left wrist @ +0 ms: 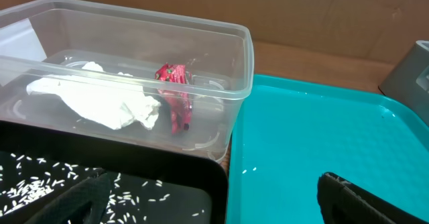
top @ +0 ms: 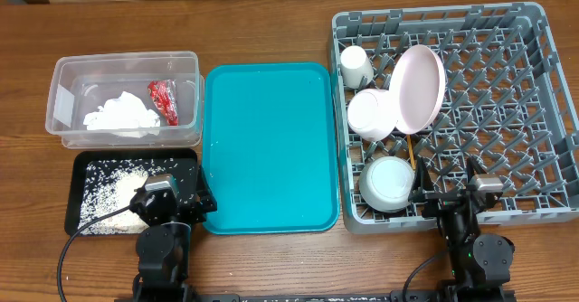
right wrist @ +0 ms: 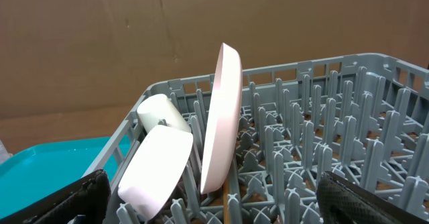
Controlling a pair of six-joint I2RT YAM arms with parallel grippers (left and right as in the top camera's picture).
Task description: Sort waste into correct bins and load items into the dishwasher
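The clear tub point(top: 61, 76) holds the red wrapper point(top: 164, 101) and white tissue point(top: 122, 115); both show in the left wrist view, wrapper point(left wrist: 175, 96), tissue point(left wrist: 100, 100). The black tray point(top: 181, 162) holds rice grains point(top: 109, 198). The grey dish rack point(top: 552, 76) holds the pink plate point(top: 416, 85) on edge, the cream cup point(top: 355, 65), two bowls point(top: 373, 114) point(top: 389, 183) and chopsticks point(top: 410, 150). My left gripper point(top: 181, 192) point(left wrist: 211, 184) is open and empty, straddling the black tray's right rim. My right gripper point(top: 448, 189) point(right wrist: 211, 190) is open and empty at the rack's front edge.
A teal serving tray point(top: 269, 148) lies between the bins and the rack, with a few stray rice grains on it point(left wrist: 248, 170). The right wrist view shows the plate point(right wrist: 224, 117) and a bowl point(right wrist: 157, 163) leaning among the rack's pegs.
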